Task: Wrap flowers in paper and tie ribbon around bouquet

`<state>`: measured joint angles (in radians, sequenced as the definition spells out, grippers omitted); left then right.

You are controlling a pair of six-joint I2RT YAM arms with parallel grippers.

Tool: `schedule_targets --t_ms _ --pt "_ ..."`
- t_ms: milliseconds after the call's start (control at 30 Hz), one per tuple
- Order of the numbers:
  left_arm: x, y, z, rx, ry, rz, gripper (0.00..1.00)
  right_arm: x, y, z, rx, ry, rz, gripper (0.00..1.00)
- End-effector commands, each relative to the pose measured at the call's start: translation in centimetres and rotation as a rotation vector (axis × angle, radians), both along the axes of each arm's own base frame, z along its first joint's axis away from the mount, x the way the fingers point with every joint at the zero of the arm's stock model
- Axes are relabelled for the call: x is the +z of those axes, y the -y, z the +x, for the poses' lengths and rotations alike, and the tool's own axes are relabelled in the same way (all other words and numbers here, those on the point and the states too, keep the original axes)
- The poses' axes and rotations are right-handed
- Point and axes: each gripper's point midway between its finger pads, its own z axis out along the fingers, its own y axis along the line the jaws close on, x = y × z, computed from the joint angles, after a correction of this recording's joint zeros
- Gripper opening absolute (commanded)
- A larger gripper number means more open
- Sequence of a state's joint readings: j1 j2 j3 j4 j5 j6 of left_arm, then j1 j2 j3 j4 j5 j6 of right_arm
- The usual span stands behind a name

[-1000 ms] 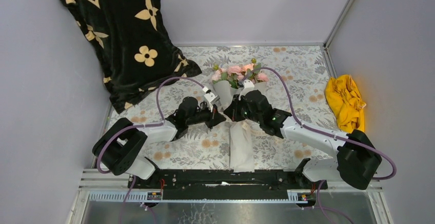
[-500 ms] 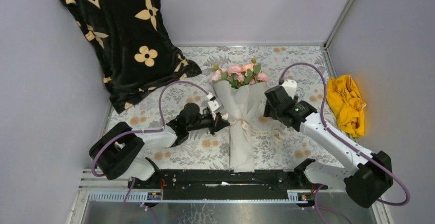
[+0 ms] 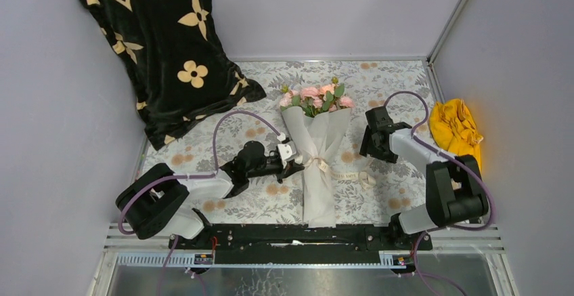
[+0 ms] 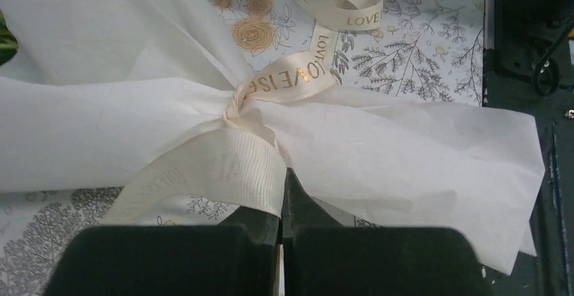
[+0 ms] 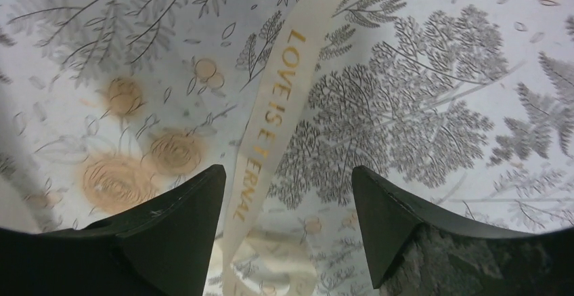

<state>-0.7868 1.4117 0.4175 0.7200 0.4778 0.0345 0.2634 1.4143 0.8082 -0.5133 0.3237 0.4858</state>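
Pinching the limp, likely slippery cream satin ribbon (image 4: 216,167) close to its knot, the left claw (image 4: 282,208) is clenched; the right claw (image 5: 288,174) hangs released.

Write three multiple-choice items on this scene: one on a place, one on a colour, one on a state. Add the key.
1. Where on the table does the bouquet lie? A far left corner; B mid-table; C near right corner.
2. The ribbon is: A cream with gold lettering; B red; C blue.
3. The right claw is: A shut tight; B out of every view; C open, gripping nothing.
Key: 1 B, the top view shows it centred; 2 A, both wrist views show cream satin, gold words; 3 C, its jaws stand apart above the ribbon.
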Motion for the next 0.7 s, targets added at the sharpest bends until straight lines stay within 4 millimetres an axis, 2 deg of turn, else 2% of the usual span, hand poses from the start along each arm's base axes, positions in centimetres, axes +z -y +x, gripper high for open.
schedule_targets --t_ms 0,133,200,267,367,433,567,667 --pt "2.3 0.6 -0.2 -0.114 0.266 -0.020 0.00 -1.3 -0.3 2.8 0.032 0.008 0.061 0.77" --pt "2.9 1.0 0.1 -0.158 0.354 -0.011 0.00 -3.2 -0.4 2.8 0.038 -0.046 0.099 0.71" --pt "3.3 1.2 0.0 -0.173 0.376 -0.019 0.00 -3.8 -0.7 2.5 0.053 -0.074 0.121 0.54" --pt "3.8 1.3 0.0 -0.179 0.392 -0.022 0.00 -3.9 -0.9 2.4 0.071 -0.078 0.137 0.29" --pt "4.5 1.4 -0.4 -0.207 0.403 -0.030 0.00 -2.9 -0.7 2.9 0.090 -0.040 0.131 0.08" --pt "4.8 1.5 -0.6 -0.226 0.415 -0.030 0.00 -1.0 0.1 3.8 0.096 0.008 0.093 0.00" --pt "4.5 1.3 -0.4 -0.233 0.457 -0.009 0.00 4.6 0.7 6.0 0.127 0.141 0.040 0.00" --pt "4.1 1.2 -0.5 -0.237 0.460 0.000 0.00 10.2 -2.3 7.3 0.201 0.310 0.164 0.00"
